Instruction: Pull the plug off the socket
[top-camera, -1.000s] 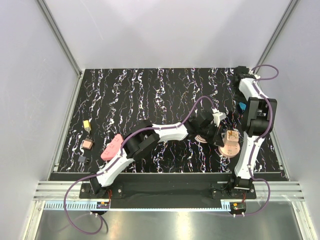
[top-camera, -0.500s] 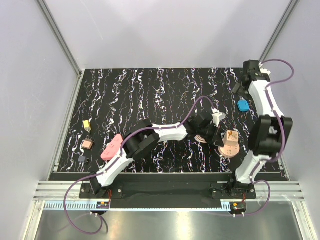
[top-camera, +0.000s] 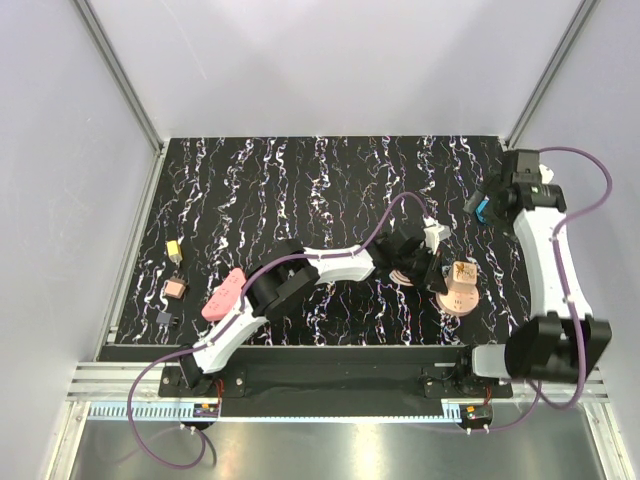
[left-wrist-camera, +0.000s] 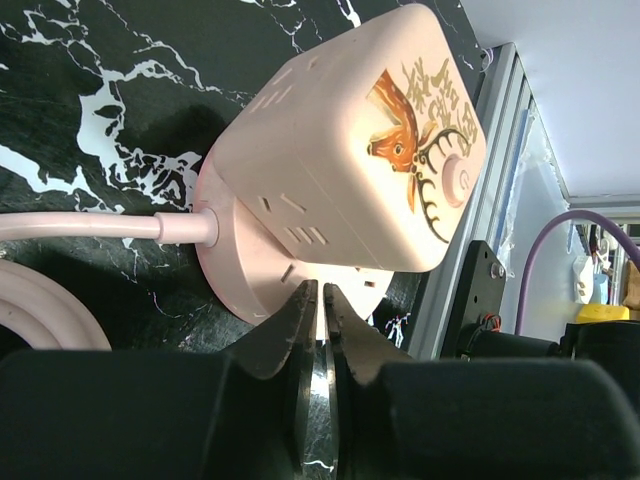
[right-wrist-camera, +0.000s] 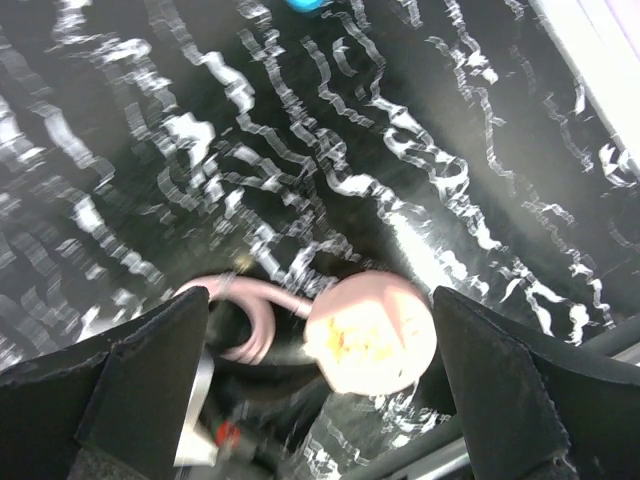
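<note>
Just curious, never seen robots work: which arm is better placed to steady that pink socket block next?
Left. The left gripper, fingers nearly together, sits right at the socket's round base. The right gripper hangs wide open, high up by the blue plug, away from the socket.

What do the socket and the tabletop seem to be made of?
Socket: likely moulded plastic, smooth matt pink, rounded edges, printed deer. Tabletop: black with white veins, marble-look; stone or printed film, cannot tell.
</note>
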